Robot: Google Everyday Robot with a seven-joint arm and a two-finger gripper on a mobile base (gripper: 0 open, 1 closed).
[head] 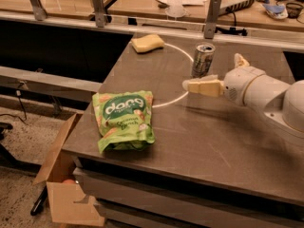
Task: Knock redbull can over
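My claw [200,86] low over the table [199,151], just beside the redbull can [203,60].
Nearest me, at 8 o'clock from the claw, lies the green snack bag [124,120]. The claw reaches in from 3 o'clock; whether it is wide or narrow I cannot tell. The can stands upright at its 12 o'clock, on the white ring [173,99]. Farther off, at 10 o'clock, sits a yellow sponge [147,43].

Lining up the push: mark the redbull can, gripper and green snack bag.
redbull can [202,61], camera view, mid body.
gripper [203,86], camera view, pale tip by the can.
green snack bag [124,120], camera view, printed front.
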